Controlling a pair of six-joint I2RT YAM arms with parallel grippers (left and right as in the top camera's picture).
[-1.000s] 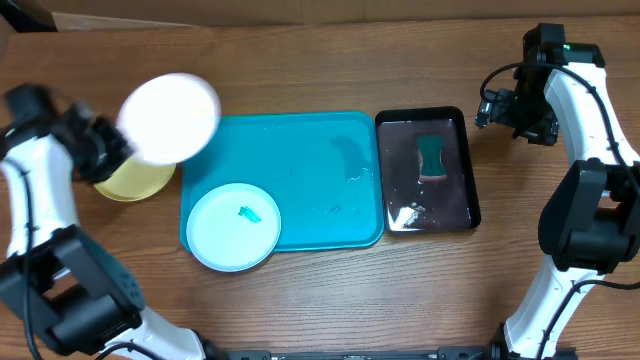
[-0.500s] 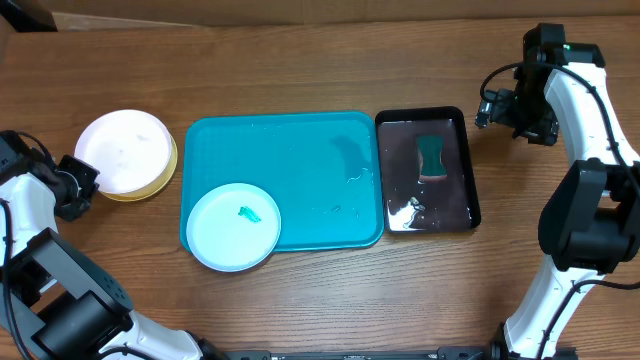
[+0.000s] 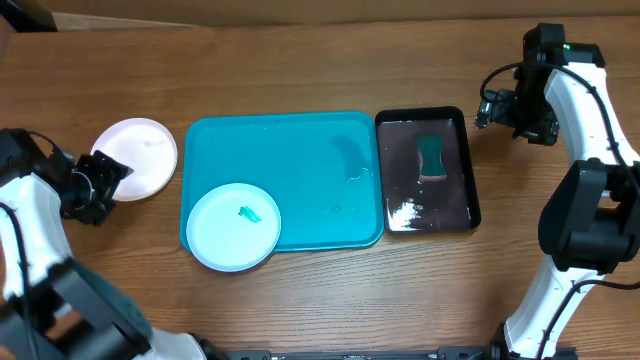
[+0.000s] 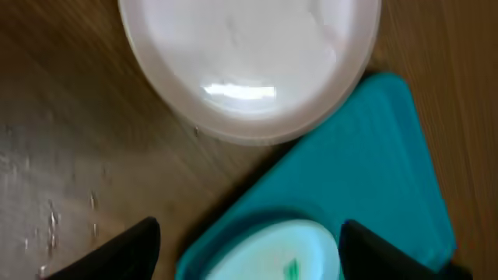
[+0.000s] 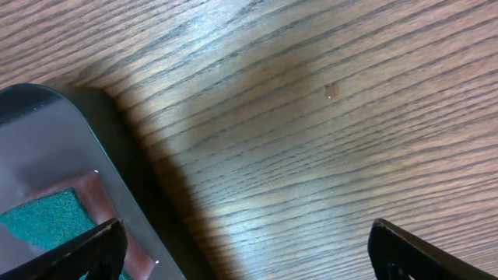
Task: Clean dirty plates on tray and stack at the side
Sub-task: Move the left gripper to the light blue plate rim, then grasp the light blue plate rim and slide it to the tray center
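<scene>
Left gripper (image 3: 110, 175) hung spread beside round white plastic plate (image 3: 138, 155), lying frame-left off turquoise rectangular plastic tray (image 3: 300, 170), presumably for stacking.

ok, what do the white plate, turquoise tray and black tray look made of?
White plate: likely plastic, smooth semi-gloss, with a soft light glare on its face.
Turquoise tray: likely moulded plastic, going by the uniform colour, rounded corners and raised rim.
Black tray: glossy, with mirror-like reflections. Probably plastic, though wetness could add to the shine.
</scene>
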